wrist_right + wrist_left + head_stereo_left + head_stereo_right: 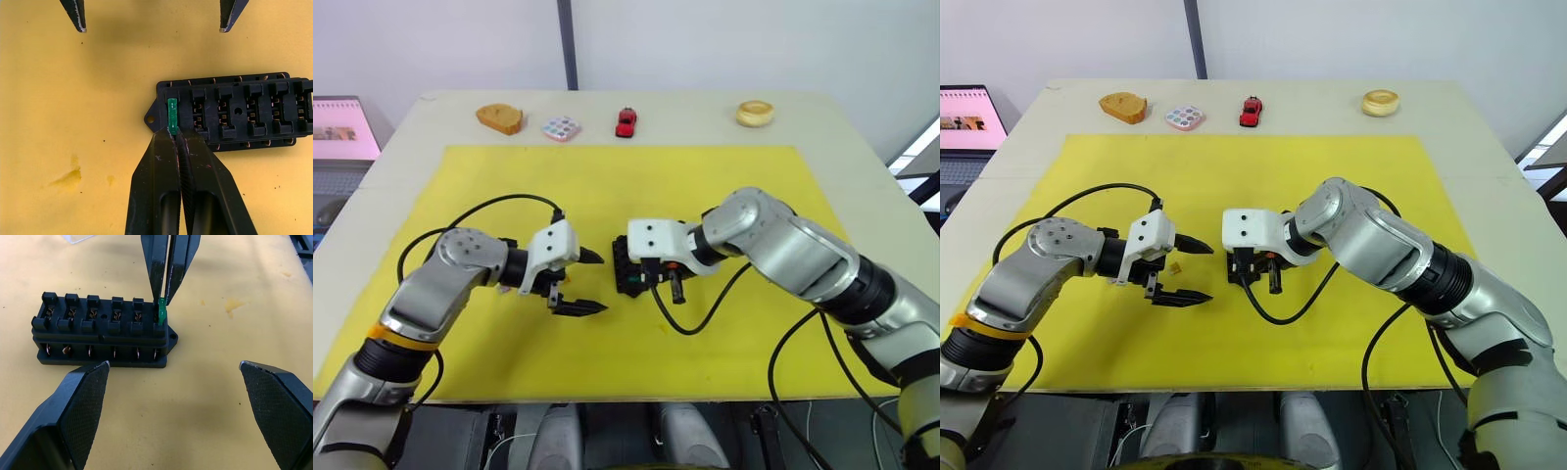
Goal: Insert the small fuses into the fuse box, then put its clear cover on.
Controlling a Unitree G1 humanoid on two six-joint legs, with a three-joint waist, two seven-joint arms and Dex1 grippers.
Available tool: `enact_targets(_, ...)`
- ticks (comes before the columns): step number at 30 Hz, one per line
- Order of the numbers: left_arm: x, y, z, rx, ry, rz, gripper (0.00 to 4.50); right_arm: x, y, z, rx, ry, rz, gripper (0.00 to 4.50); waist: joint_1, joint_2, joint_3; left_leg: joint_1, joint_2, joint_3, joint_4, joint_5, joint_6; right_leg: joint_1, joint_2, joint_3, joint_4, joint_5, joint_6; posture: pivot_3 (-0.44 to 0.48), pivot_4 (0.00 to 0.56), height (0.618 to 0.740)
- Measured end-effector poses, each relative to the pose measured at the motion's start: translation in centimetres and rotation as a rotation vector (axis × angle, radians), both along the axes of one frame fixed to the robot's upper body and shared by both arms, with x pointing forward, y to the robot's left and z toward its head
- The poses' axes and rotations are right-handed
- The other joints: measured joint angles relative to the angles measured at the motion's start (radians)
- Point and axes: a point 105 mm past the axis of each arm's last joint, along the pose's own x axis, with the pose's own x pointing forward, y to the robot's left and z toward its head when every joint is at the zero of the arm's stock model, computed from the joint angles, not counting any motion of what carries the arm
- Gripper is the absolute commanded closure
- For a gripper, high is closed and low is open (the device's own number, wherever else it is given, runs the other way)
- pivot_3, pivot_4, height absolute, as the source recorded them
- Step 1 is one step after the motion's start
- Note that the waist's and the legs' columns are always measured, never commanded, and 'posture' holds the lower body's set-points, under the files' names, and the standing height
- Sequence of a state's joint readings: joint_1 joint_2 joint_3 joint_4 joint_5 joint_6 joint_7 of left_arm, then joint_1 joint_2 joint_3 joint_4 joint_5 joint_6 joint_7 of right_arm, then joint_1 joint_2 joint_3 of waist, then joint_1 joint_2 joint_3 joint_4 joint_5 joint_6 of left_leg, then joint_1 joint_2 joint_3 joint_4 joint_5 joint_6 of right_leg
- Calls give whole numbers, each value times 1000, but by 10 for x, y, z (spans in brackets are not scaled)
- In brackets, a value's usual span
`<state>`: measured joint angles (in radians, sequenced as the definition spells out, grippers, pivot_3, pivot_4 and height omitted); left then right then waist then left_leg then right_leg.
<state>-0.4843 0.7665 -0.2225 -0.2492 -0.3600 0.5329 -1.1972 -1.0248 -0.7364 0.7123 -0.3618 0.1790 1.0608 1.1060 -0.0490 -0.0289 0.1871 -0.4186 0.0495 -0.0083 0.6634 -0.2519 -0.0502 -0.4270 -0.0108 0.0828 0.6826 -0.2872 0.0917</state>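
The black fuse box lies on the yellow mat, most of its slots empty. A green fuse stands in the end slot, at the end nearest my body. My right gripper is shut on that fuse from above, its fingers pressed together. In the head views the right gripper covers much of the fuse box. My left gripper is open a short way to the left of the box, touching nothing. A corner of the clear cover shows just beyond the box.
Along the table's far edge sit a wooden piece, a pastel-dotted white tile, a red toy car and a round wooden ring. A laptop stands off the table's left. A small orange stain marks the mat.
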Motion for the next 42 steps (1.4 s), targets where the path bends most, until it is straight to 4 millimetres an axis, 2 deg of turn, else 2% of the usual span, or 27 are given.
enact_targets(42, 0, 0, 0, 1, -3, -1, 36, 0, 0, 2, 7, -2, -1, 4500, 2, 0, 0, 0, 0, 0, 0, 0, 0, 0, 0, 0, 0, 0, 0, 0, 150, 740)
